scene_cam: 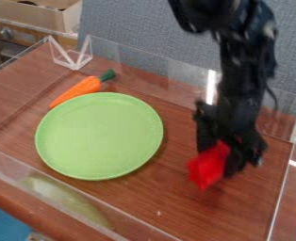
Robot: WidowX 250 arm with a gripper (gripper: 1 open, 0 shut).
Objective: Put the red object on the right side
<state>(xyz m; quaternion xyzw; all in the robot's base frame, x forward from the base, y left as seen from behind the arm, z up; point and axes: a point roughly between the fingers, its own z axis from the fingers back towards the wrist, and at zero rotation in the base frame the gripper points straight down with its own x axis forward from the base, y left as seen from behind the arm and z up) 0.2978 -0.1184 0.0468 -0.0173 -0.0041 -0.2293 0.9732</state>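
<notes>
Brown wood-grain worktop (138, 202) fills most of the frame, fenced by low clear plastic walls (257, 99) along its edges. Grey fabric panel (125, 28) stands behind it across the top of the frame; cardboard box (38, 14) sits in the upper left corner. Black robot arm (238, 56) comes in from the top centre and runs down the right half of the frame, pointing straight down at the worktop. Round green plate (98, 135) lies flat on the left-centre of the worktop, nothing on it. Orange carrot (77, 89) with green top lies just beyond the plate's upper-left rim, near it; contact with the rim can't be resolved. Claw (226, 151) is at the lower right of the frame, well right of the plate, jaws clamped on the red object (208, 168). The red object hangs tilted from the jaws, lower end towards the bottom of the frame, over bare worktop between the plate and the right-hand clear wall. Picture is motion-blurred around the claw, so can't tell whether the block's lower end touches the worktop or sits just above it. Small V-shaped plastic bracket (73, 56) sits at the upper left near the back wall, part of the clear wall frame.
</notes>
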